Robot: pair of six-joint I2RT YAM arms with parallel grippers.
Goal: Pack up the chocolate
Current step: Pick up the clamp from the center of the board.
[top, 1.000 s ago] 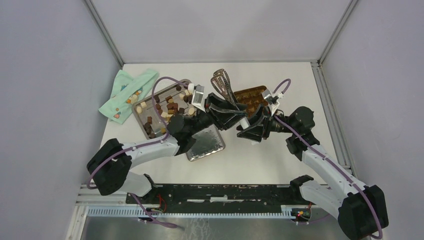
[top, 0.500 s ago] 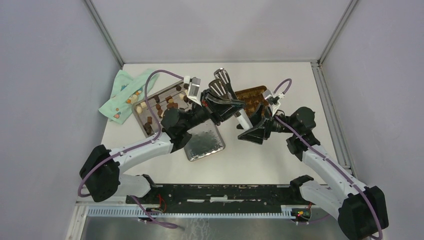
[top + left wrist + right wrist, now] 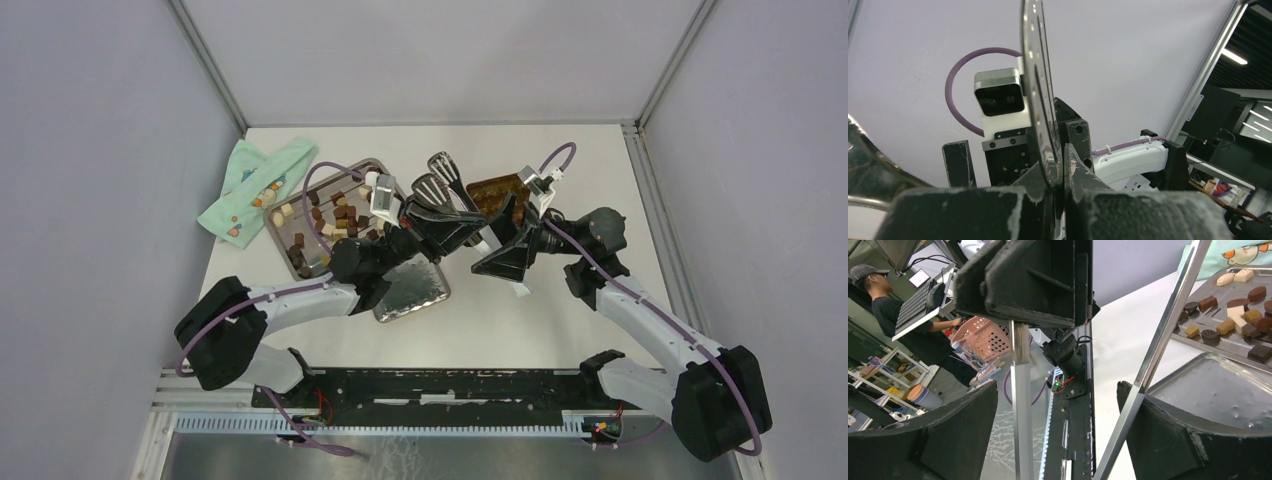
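Note:
Small chocolate pieces (image 3: 335, 212), dark brown, light brown and cream, lie scattered on a steel tray (image 3: 283, 238); the right wrist view shows the chocolate (image 3: 1230, 310) at upper right. Metal tongs (image 3: 441, 181) with slotted heads stand between the two arms. My left gripper (image 3: 432, 222) is shut on one tong blade (image 3: 1040, 90), jaws pinched tight (image 3: 1062, 172). My right gripper (image 3: 1058, 440) stands open below, both tong arms (image 3: 1020, 415) passing between its fingers (image 3: 923, 440); one arm leans on the right finger.
A brown-gold tray with empty moulded hollows sits behind the right gripper. A shiny embossed silver tray (image 3: 412, 287) lies under the left arm. A mint-green patterned cloth (image 3: 252, 185) lies at the far left, by the steel tray.
My left gripper has shut on the tongs, and my right gripper has opened wide around their arms. The tongs' heads have shifted slightly.

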